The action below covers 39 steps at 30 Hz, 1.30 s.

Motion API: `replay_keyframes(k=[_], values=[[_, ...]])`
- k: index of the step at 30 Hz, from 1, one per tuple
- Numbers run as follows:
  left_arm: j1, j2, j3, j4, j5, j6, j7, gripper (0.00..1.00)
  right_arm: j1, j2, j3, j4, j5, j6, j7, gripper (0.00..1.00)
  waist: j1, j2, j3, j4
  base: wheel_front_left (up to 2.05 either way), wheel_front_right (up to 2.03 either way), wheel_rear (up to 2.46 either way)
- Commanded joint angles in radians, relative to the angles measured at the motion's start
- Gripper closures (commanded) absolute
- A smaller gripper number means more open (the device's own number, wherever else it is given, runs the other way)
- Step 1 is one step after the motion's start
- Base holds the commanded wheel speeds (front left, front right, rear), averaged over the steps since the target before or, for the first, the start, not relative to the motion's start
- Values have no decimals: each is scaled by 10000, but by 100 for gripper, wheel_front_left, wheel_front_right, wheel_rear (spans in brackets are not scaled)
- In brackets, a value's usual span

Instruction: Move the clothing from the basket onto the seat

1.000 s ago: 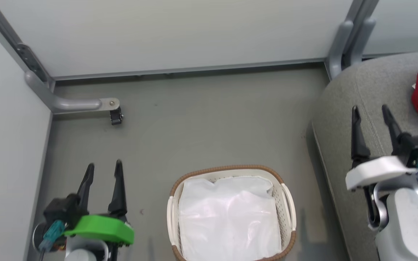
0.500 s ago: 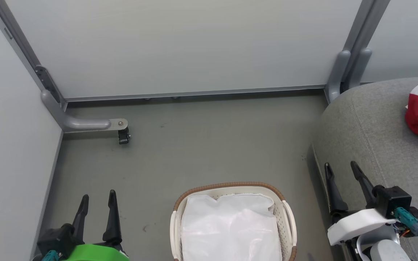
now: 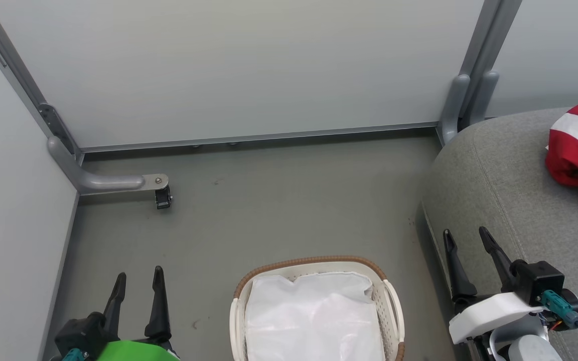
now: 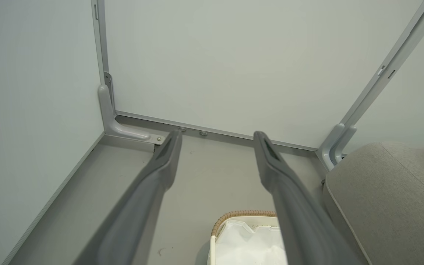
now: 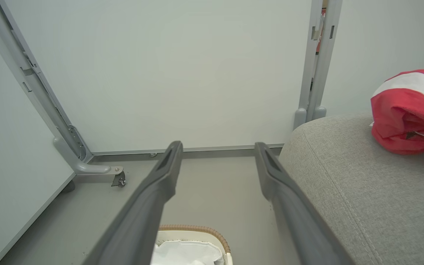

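The cream basket [image 3: 392,306] with its brown rim stands on the floor at the bottom middle; inside it I see a white crinkly liner sheet [image 3: 314,316]. Red clothing [image 3: 577,145] with a white stripe lies on the grey seat [image 3: 499,185] at the far right, also visible in the right wrist view [image 5: 407,114]. My left gripper [image 3: 138,275] is open at the lower left, left of the basket. My right gripper [image 3: 466,231] is open at the lower right, over the seat's left edge. Both hold nothing.
Pale partition walls [image 3: 249,65] close off the back and left. A grey bracket foot with a small caster [image 3: 162,196] sticks out from the left corner. A grey post [image 3: 462,100] stands beside the seat's back corner.
The head camera has tilted, so the whole picture shifted. Both arms have moved a little; the right gripper moved toward the seat's left edge. Both stay open.
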Motion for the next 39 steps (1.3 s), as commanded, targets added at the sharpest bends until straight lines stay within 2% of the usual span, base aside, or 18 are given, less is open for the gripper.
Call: replay_keyframes(k=[1, 13, 14, 18, 39], values=[[44, 2, 2, 18, -39, -51, -7, 0, 130, -41, -15, -19, -3, -15, -48, 0, 1, 37, 3, 10, 0, 0, 0], [-4, 1, 26, -69, -174, -45, -7, 0, -30, -42, -81, -208, -100, -15, -48, 0, 1, 37, 89, 69, 0, 0, 0], [-2, -8, 23, -42, -159, -10, 0, 100, -13, 4, -65, -182, -82, 0, 2, 100, 1, 0, 79, 71, 0, 0, 0], [34, -29, -14, 260, -214, -9, 14, 100, 108, 57, -56, 124, -19, 0, 37, 100, 1, 0, 82, 69, 0, 0, 0], [-397, 134, 241, 151, -3680, -13, 862, 100, -52, 31, -432, 95, 3720, -2, 1031, 100, 1, 6, 64, -71, 0, 0, 0]])
